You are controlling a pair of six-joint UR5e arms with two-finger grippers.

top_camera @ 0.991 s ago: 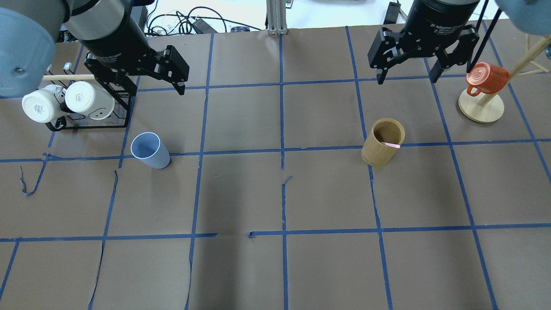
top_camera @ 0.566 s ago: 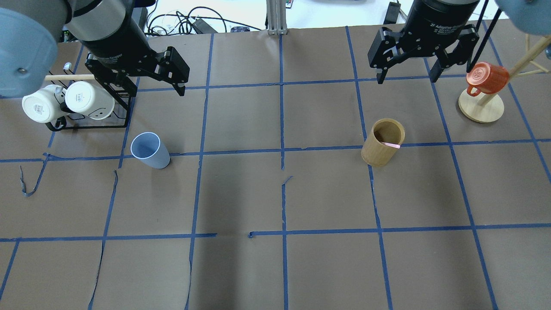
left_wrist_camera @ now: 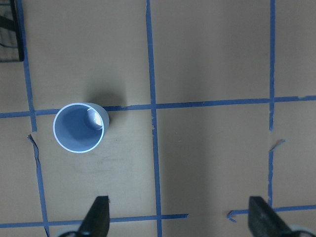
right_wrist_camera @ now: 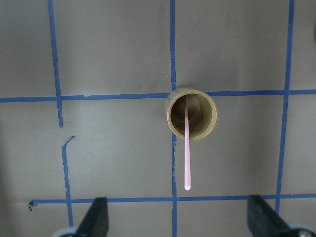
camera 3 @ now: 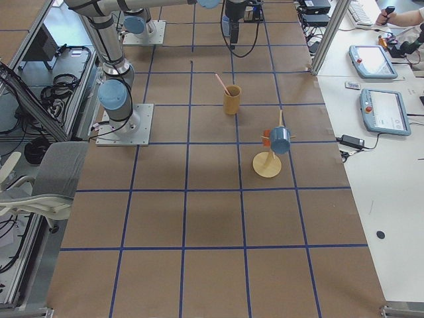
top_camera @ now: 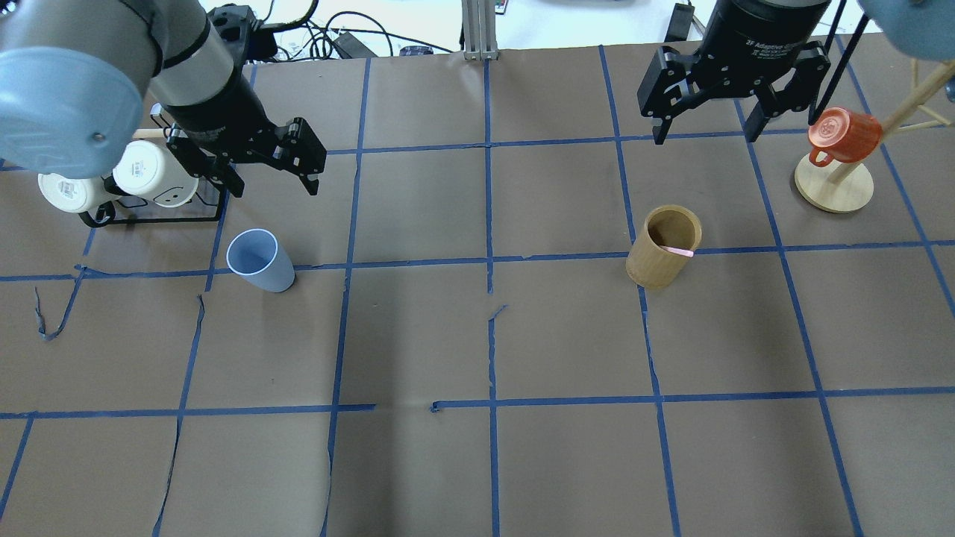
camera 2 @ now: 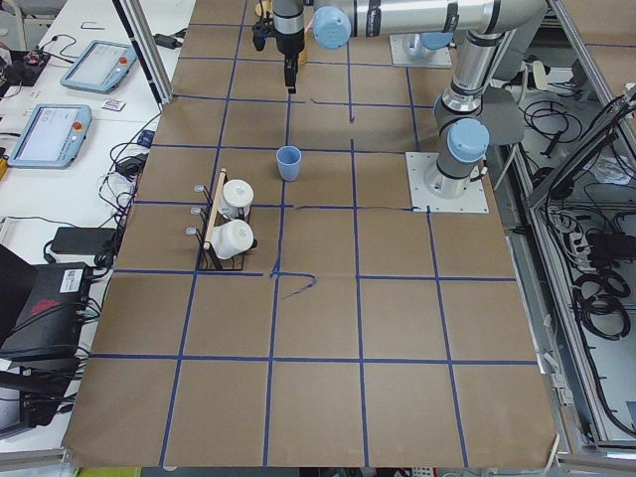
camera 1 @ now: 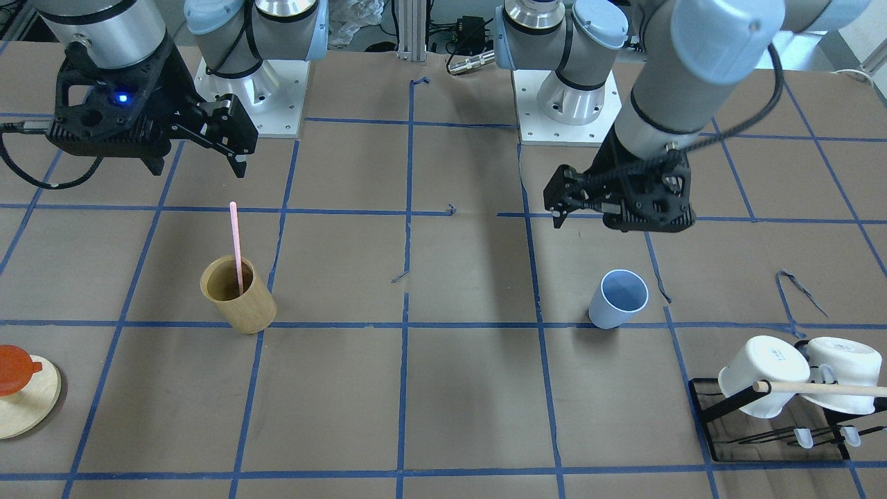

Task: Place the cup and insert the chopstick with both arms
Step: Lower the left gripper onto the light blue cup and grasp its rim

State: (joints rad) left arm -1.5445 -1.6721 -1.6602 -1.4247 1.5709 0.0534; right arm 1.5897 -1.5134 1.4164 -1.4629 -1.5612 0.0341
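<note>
Two end effectors hang above the desk (top_camera: pixel 477 335), and neither one holds or touches anything. The left end effector (top_camera: pixel 274 179) has its two black fingers wide apart. In the overhead view the cup (top_camera: pixel 260 259) stands on the desk at about 6 o'clock from it, close by but apart. The cup is upright with its open mouth up. In the left wrist view the cup (left_wrist_camera: pixel 79 127) sits at about 10 o'clock, off to the side of the gap between the fingers, and its blue bottom shows inside.

The right end effector (top_camera: pixel 706 130) is wide open too. The wooden cup (top_camera: pixel 662 250) stands at about 7 o'clock from it in the overhead view. The chopstick (camera 1: pixel 235 242) is inside the wooden cup, with its low end at the bottom. It leans on the rim and pokes far out. In the right wrist view its free end (right_wrist_camera: pixel 187 185) points to 6 o'clock.

Two white mugs (top_camera: pixel 153 171) lie on a black rack (top_camera: pixel 160 216) at 9 o'clock from the left end effector. An orange mug (top_camera: pixel 843 134) hangs on a wooden stand (top_camera: pixel 834 186) at 3 o'clock from the right one.
</note>
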